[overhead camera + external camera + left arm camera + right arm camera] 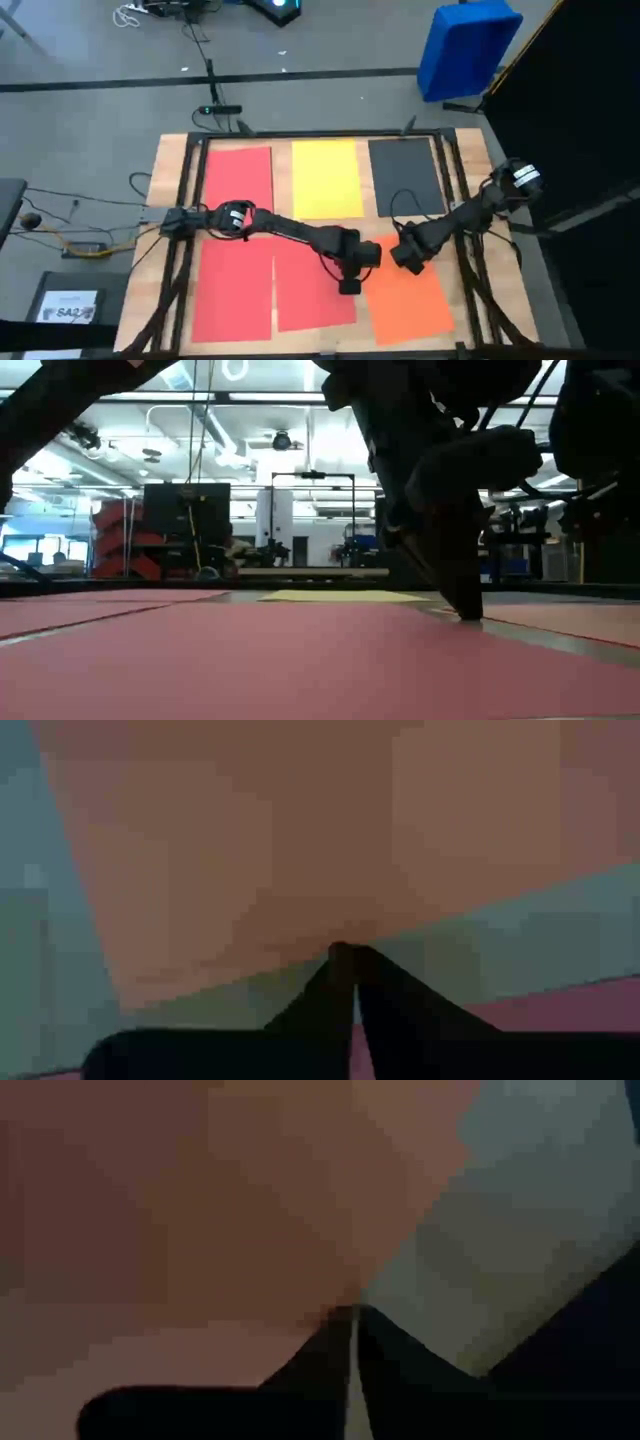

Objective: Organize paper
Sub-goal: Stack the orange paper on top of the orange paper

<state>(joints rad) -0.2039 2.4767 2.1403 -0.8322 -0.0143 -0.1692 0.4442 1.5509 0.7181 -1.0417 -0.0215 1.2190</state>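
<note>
Red paper [250,660] is filling the low view's foreground, nearest that camera, lying flat on the table [160,180].

High view, left to right: a white-labelled dark box [68,305] is sitting at lower left, off the table. Red sheet [237,175] is lying at the table's upper left, another red sheet [232,295] at lower left, and a third red sheet [312,290] just beside it, slightly tilted, a narrow strip of bare table showing between most of their edges. Yellow sheet [327,178] is lying at upper centre, dark grey sheet [405,175] at upper right, orange sheet [410,300] at lower right. Blue bin [465,45] is standing at the frame's top right, beyond the table.

Left gripper [349,285] is reaching across to centre, fingers clenched with nothing between them, tip pressing down at the gap between the third red sheet and the orange one. Left wrist view is showing the closed fingers [335,985] against the orange sheet's edge.

Right gripper [405,258] is sitting just right of it, over the orange sheet's upper edge, jaws also clenched, holding nothing; its fingers [335,1345] are meeting at the orange corner.
</note>
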